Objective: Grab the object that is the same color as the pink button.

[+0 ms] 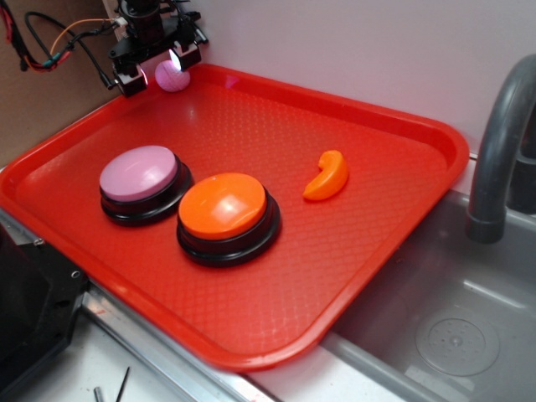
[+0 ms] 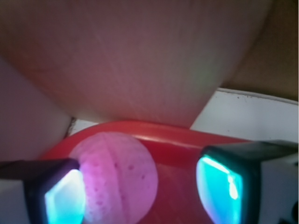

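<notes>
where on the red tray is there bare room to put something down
Bare patches: the near corner of the tray in front of the orange button; the right side around the orange crescent; the far middle. Crowded: the left, where the pink button and orange button sit close, and the far-left corner with the end effector and pink ball.

- Exterior view: evenly and brightly lit; soft shadows cast beneath the buttons; pale glare carried on the orange button (image 1: 223,206).
- Wrist view: dim, blurred throughout; end effector (image 2: 140,189) pads glowing cyan.

Hand (image 1: 159,69) low at far corner, fingers (image 2: 56,196) spread.
</notes>
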Robot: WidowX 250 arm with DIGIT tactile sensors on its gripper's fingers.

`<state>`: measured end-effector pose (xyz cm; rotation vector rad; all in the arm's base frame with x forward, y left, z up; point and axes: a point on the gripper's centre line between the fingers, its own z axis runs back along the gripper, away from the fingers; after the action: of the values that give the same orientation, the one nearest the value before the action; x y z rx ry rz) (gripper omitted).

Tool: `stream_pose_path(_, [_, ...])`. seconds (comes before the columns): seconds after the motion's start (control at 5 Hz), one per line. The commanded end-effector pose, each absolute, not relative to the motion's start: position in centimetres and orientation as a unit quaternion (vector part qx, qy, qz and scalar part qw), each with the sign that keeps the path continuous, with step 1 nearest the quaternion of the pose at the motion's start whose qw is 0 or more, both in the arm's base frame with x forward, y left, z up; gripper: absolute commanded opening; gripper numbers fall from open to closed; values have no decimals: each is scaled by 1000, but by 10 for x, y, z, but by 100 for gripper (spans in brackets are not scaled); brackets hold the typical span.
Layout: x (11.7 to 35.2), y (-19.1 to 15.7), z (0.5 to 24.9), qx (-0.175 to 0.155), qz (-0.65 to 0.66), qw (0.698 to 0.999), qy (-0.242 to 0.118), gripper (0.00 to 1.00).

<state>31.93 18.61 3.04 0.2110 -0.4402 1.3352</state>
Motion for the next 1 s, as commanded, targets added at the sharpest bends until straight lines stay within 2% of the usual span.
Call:
stream_pose_path(0.0, [334,198,50,91,608,748,-251,0])
stream_pose_path(0.2, [331,196,55,88,607,747,-255,0])
stream_pose_path(0.4, [324,190,69,66,595,763,-245,0])
stream_pose_path(0.6, [311,182,100,12,554,806,-207,0])
stream_pose_path(0.8, [295,167,133,9,533,829,-168,0])
